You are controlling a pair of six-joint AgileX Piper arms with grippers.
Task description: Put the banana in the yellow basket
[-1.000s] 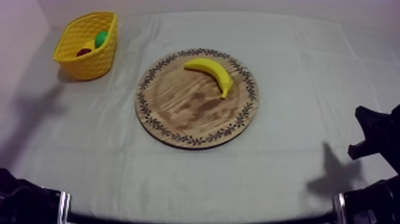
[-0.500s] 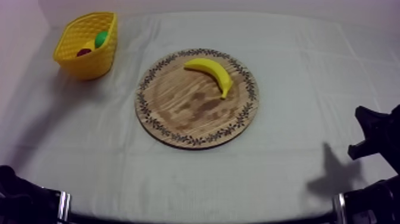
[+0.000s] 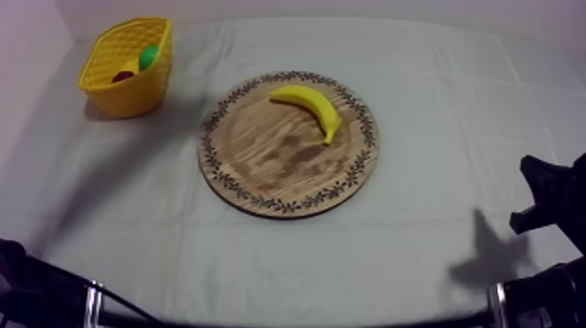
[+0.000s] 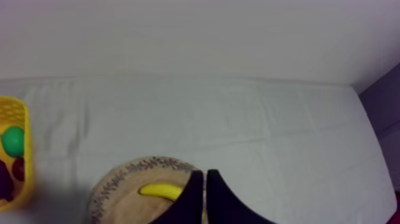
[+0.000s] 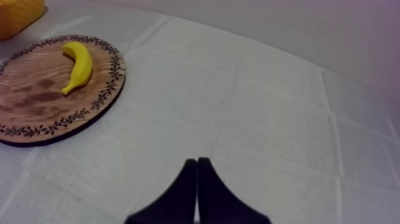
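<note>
The left gripper (image 4: 204, 174) was black. Its two fingers (image 4: 191, 198) were long and smooth. They were wide at the base and thin at the tips, like a wedge with a fine line down the middle. The right gripper (image 5: 197, 161) looked the same: black and plain, with no marks. Farther back from the fingers, the left arm (image 3: 35, 292) and right arm (image 3: 551, 196) were black and blocky. Each had a pale ring (image 3: 91, 301) round it.
</note>
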